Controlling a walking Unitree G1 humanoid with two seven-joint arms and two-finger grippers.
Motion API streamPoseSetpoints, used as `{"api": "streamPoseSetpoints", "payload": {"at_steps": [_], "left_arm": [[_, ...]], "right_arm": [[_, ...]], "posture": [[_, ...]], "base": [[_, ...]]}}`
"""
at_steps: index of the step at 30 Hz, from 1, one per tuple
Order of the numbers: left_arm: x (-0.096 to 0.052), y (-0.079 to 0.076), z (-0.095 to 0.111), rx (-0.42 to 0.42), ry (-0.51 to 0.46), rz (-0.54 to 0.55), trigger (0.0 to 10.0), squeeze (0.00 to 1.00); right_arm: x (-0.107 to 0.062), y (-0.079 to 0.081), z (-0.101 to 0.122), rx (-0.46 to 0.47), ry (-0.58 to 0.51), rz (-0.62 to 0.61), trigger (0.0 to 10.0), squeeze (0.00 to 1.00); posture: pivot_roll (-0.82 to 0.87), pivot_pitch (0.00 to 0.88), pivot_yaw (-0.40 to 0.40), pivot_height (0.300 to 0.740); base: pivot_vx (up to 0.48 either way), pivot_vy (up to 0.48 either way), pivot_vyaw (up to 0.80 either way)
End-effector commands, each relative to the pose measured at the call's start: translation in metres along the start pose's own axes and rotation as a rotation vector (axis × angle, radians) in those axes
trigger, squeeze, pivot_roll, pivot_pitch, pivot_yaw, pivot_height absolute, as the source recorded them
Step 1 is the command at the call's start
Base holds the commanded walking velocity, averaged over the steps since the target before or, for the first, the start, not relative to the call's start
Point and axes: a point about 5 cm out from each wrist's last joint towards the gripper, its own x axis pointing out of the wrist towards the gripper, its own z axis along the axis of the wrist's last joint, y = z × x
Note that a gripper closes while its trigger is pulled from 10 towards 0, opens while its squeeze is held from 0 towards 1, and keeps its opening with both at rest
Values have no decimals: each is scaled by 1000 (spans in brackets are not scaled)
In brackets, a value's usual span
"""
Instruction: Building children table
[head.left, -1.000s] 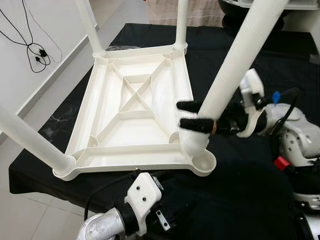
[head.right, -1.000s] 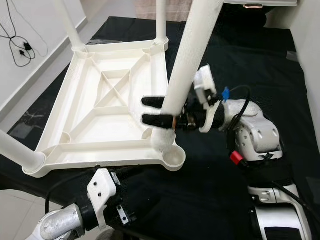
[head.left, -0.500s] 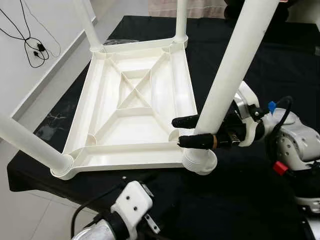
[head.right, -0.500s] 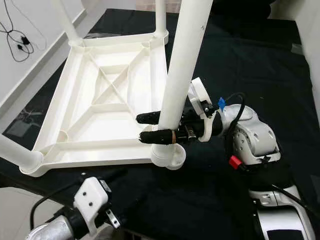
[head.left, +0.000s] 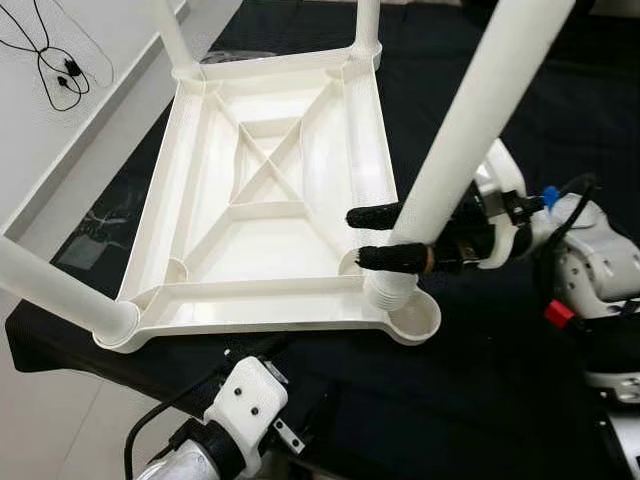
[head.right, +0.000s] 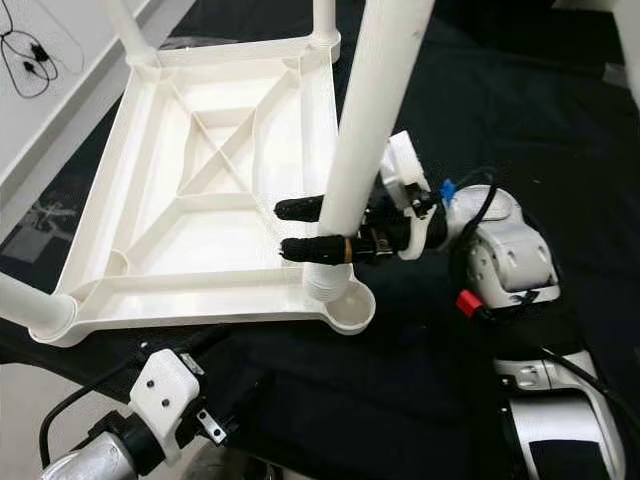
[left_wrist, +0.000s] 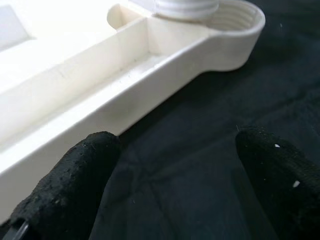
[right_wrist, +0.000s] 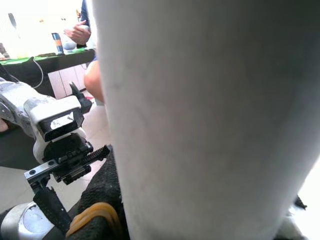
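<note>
tabletop (head.left: 270, 215): we see smooth white plastic, faintly glossy
leg (head.left: 470, 130): same white plastic, matt, threaded end
worktop (head.left: 480, 400): matt black cloth
right pincer (head.left: 378, 236): rough black padded fingers
arms (head.right: 510, 255): silver metal, satin

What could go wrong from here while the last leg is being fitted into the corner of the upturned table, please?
The white leg held by the right hand leans steeply, and its threaded end sits beside the corner socket, so it may miss or cross-thread. The tabletop corner lies near the edge of the black cloth, and the left hand is open and apart from it, so a push could slide the table.
</note>
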Motion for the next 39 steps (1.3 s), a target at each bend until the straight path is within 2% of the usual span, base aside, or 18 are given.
{"api": "streamPoseSetpoints", "payload": {"at_steps": [1,12,16,21,39], "left_arm": [[-4,0,-3,-15,24,-7,10000,0],[-3,6,-3,-39,-14,17,10000,0],[-3,12,-4,-53,-20,23,10000,0],[-2,15,-5,-54,-19,19,10000,0],[6,13,-6,-48,-42,-52,10000,0]], "right_arm": [[-1,5,-3,15,13,39,10000,0],[-15,15,7,-61,41,43,10000,0],[-9,26,4,-102,93,67,10000,0],[-6,33,0,-110,157,103,10000,0],[1,31,0,-91,193,242,10000,0]], "posture": [[45,360,83,740],[51,365,106,740],[52,366,122,740],[46,354,127,740],[30,327,104,740]], "base": [[0,0,0],[0,0,0],[0,0,0],[0,0,0],[0,0,0]]}}
